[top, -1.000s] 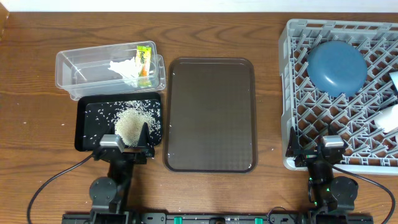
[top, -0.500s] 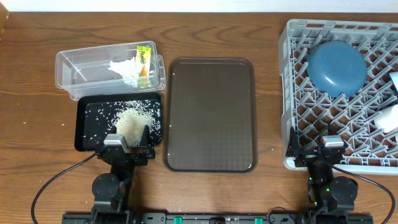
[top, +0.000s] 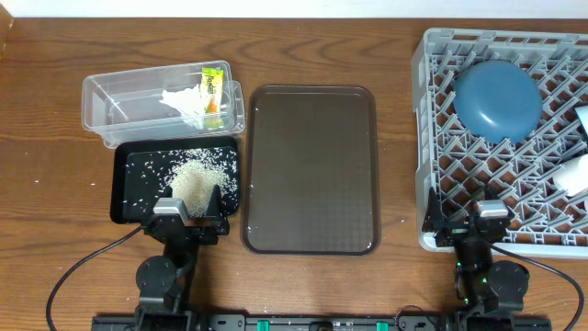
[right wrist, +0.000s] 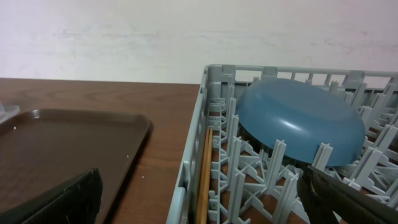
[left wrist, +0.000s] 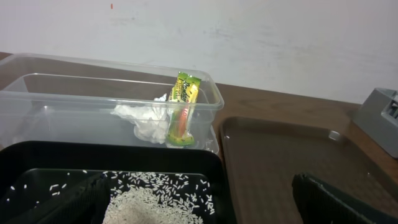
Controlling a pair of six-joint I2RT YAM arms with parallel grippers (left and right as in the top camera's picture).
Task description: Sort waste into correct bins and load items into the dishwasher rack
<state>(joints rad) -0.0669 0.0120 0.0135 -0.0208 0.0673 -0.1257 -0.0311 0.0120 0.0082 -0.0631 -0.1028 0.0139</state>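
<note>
The clear tub [top: 110, 97] holds the crumpled white tissue [top: 181, 101] and the yellow-green wrapper [top: 213, 87]; both show in the left wrist view [left wrist: 144, 118] [left wrist: 183, 106]. The black tray [top: 124, 188] holds a pile of rice [top: 193, 181]. My left gripper [top: 190, 207] is open and empty over the tray's near edge. The grey rack [top: 427, 138] holds the overturned blue bowl-plate [top: 498, 99], something white [top: 574, 175] at its right edge, and a wooden chopstick [right wrist: 204, 180] along its left wall. My right gripper [top: 464, 216] is open and empty at the rack's near-left corner.
A brown serving tray [top: 312, 165] lies in the middle between the bins and the rack. A few stray rice grains lie on the wooden table left of the black tray. Cables run along the table's front edge.
My left gripper has stayed over the black tray's near edge. The right arm has not moved.
</note>
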